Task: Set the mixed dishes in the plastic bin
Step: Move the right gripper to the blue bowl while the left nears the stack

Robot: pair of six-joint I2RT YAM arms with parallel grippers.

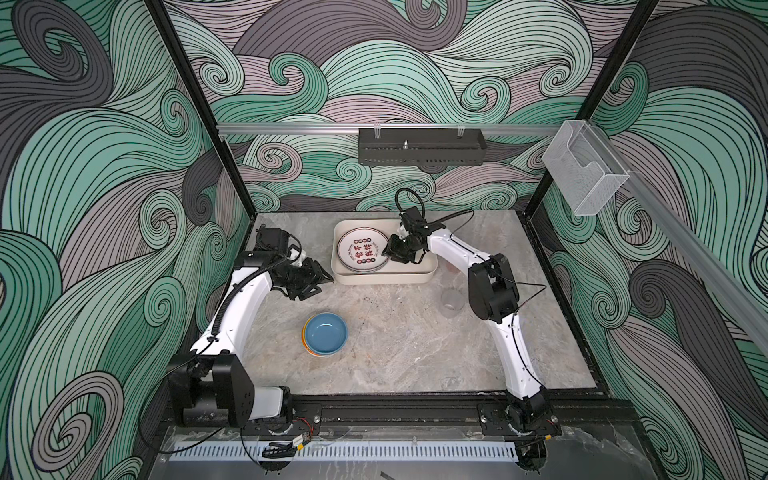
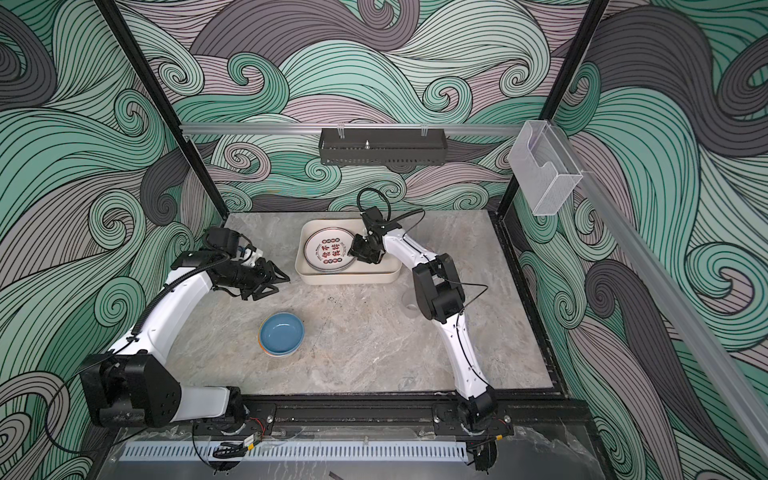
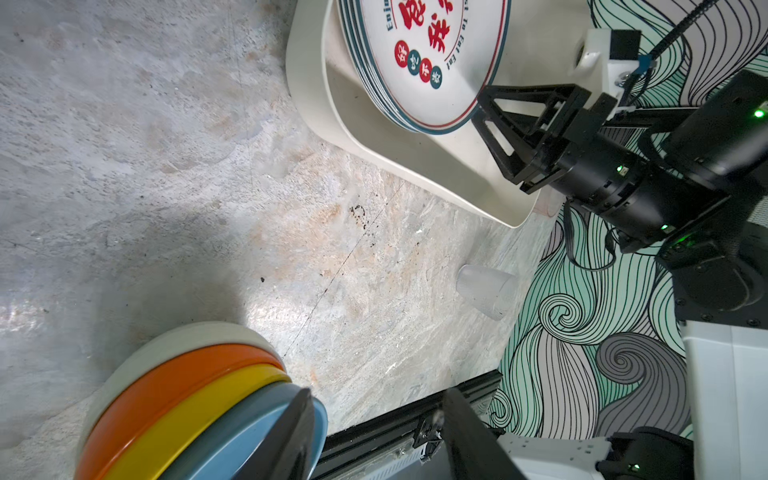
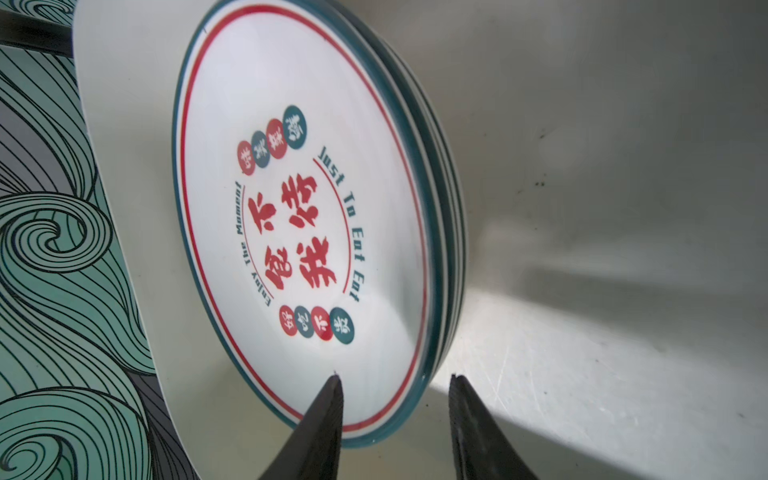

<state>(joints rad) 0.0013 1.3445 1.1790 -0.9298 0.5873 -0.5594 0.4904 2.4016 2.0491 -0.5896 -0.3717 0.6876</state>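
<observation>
My right gripper [image 4: 395, 377]: jaws parted, one finger either side of rim of top plate [image 4: 291, 216], not pinching it. Top plate lay on plate pile inside plastic bin [image 1: 384, 277], toward its left end. My left gripper [image 1: 325, 283]: jaws apart, empty, high above table, left of bin. Bowl stack [image 1: 325, 333], blue uppermost, and translucent cup [image 1: 452, 302] sat on table [image 1: 415, 353], outside bin.

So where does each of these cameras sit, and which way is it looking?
Both top views: high at the front, looking down on table, bin, bowl stack, left arm and right arm.
Left wrist: on the left arm, looking past its open fingers at bowl stack, cup, bin and right arm.
Right wrist: on the right arm, low over the bin, facing the plates past its open fingers.
Shared by all: plates and bin.
</observation>
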